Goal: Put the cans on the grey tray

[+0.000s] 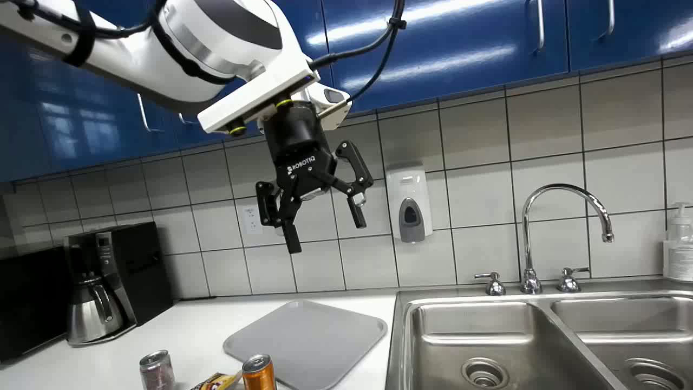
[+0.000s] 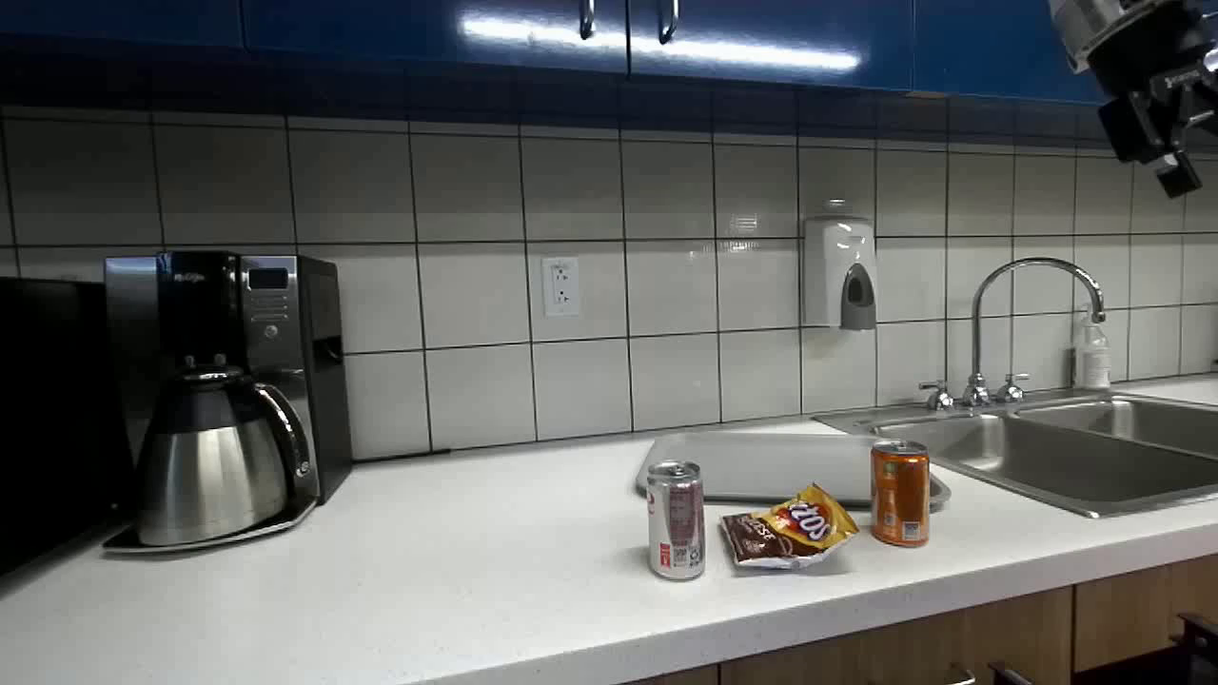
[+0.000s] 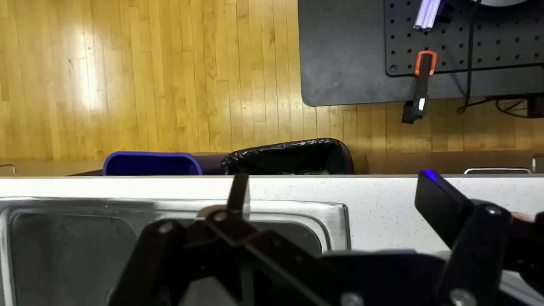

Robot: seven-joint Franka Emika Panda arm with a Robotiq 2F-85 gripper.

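Two cans stand upright on the white counter, off the grey tray. The silver-grey can with reddish marking [image 2: 677, 533] is on the coffee maker's side; the orange can [image 2: 900, 499] is closer to the sink. An exterior view cuts off the bottoms of the silver-grey can [image 1: 157, 374] and the orange can [image 1: 259, 376]. Behind them, the grey tray [image 1: 308, 341] lies flat against the sink side, bare. My gripper [image 1: 327, 237] hangs high above the counter, open, nothing between its fingers. In the wrist view the gripper [image 3: 334, 187] shows its fingertips wide apart; neither can appears there.
A snack bag [image 2: 795, 528] lies between the cans. The coffee maker [image 2: 314, 381] with its steel pot [image 2: 214, 476] stands at one end. Beside the tray is the double sink [image 1: 487, 346] with a tall faucet [image 1: 526, 238]. Blue cabinets [image 1: 444, 43] hang close above the arm.
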